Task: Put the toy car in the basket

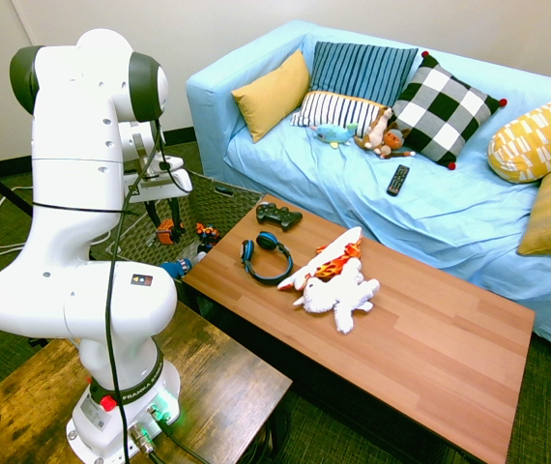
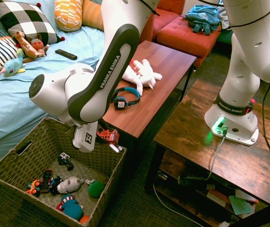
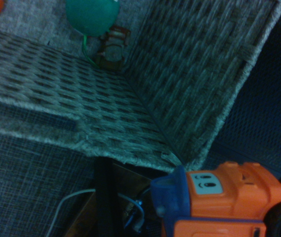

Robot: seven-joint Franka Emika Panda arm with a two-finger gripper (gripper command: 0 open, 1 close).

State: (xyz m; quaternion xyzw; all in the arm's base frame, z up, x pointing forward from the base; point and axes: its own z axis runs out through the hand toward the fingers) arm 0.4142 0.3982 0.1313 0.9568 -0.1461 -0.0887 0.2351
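Car: the car (image 2: 107,135) hangs in the gripper (image 2: 102,140), over the basket's corner nearest the table, above the rim and not yet inside.
Gripper: fingers mostly hidden behind the wrist body; judged to be clamped on the car, which has nothing beneath it in the second exterior view.
Progress: pick-up and carry judged done; left to do is only letting go.
Heading: the wrist view shows an orange body with a blue front part and a face panel (image 3: 205,183); that end faces the basket wall. Long axis appears roughly level, but I cannot tell exactly.
Basket: the basket (image 2: 16,156) sits on the floor between the sofa (image 2: 12,101) and the table (image 2: 168,61); small toys lie on its floor, including a green ball (image 2: 96,188).
Table: headphones (image 2: 125,98) and a plush (image 2: 142,73) lie well apart from the car.
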